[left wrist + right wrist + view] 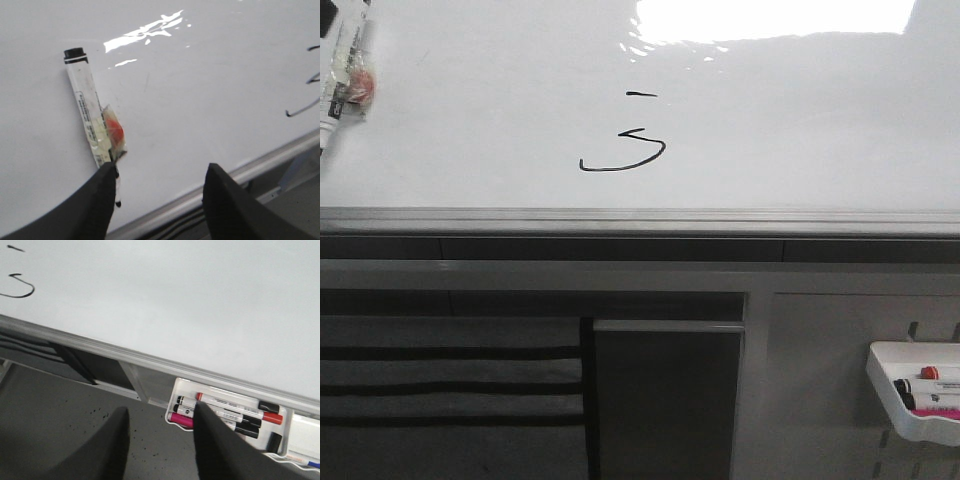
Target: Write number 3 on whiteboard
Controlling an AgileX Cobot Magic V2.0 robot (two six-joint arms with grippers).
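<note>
The number 3 sits near the middle of the whiteboard, close above its grey bottom rail: a short dash over a hooked curve, thin and black, with light glare higher up. Off at the board's left edge lies a white marker with a black cap and a scrap of clear wrap with an orange blot; the left fingers stand apart over its lower end. The right fingers are also spread, empty, over a white tray of markers below the rail.
</note>
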